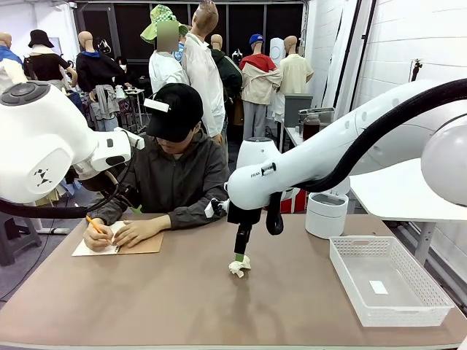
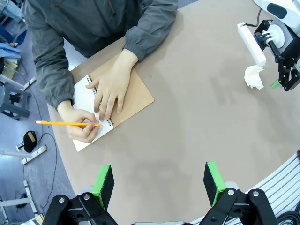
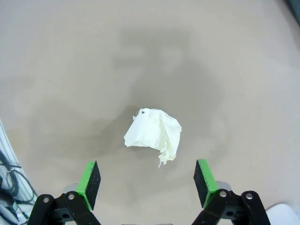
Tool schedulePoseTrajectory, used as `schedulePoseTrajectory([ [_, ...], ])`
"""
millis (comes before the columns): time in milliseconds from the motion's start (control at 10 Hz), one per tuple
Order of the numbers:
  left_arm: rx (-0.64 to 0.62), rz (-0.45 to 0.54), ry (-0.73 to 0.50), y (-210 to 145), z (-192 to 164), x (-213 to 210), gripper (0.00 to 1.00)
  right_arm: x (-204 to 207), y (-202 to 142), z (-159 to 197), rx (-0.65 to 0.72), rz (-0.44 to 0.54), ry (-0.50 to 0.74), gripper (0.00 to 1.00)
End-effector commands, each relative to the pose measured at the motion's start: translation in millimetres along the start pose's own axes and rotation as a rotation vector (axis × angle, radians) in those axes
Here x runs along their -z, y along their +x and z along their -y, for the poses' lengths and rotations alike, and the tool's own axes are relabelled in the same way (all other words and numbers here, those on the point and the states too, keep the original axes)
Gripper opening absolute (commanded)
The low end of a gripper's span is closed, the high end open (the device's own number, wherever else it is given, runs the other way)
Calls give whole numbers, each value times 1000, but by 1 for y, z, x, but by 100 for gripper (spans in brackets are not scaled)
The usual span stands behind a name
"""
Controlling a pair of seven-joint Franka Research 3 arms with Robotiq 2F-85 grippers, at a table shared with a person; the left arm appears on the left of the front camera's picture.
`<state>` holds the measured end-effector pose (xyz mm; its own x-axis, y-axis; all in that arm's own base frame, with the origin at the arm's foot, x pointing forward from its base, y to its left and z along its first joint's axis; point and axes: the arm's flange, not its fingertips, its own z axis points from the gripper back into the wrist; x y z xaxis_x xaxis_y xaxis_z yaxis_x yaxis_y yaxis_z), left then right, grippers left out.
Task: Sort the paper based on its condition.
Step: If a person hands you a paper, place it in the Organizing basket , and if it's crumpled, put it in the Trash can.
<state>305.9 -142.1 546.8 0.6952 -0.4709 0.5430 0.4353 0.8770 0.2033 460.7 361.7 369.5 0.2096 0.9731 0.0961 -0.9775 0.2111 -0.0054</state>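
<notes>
Front view: right gripper (image 1: 239, 256) poised over crumpled wad (image 1: 238, 267), not yet closed

Far left: person (image 1: 179, 179) writing in a spiral notebook (image 1: 142, 245) with a pencil (image 1: 95, 224), other hand (image 1: 137, 232) flat on the page. The left gripper (image 2: 159, 182) hangs high over the bare table (image 2: 187, 136), pads spread wide, holding nothing.

Mid-table: crumpled wad lies alone, well apart from the notebook. Right gripper points straight down just above it. Wrist view shows the fingers parted with the wad centred ahead between them. Contact not confirmable.

Right: white mesh basket (image 1: 406, 316) near the table edge, small white slip (image 1: 378, 287) inside.

Risks, as judged:
- The wad looks light and springy. Pads closing off-centre could flick it aside, or pinch only a loose flap so that it drops in transit.
- Descending too far would press the fingertips into the table.
- Which place takes crumpled paper isn't evident, so mis-sorting is possible.
</notes>
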Motion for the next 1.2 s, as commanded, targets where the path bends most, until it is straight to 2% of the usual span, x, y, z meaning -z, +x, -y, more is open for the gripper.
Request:
schedulePoseTrajectory([
  [0, 12, -3, 1, 0, -1, 0, 100, 5, 9, -2, 14, -39, -12, 100],
  [500, 12, -3, 1, 0, -1, 0, 100, 26, 17, -6, 20, -91, -39, 100],
  [1100, 12, -3, 1, 0, -1, 0, 100, 40, 24, -2, 3, -91, -75, 100],
])
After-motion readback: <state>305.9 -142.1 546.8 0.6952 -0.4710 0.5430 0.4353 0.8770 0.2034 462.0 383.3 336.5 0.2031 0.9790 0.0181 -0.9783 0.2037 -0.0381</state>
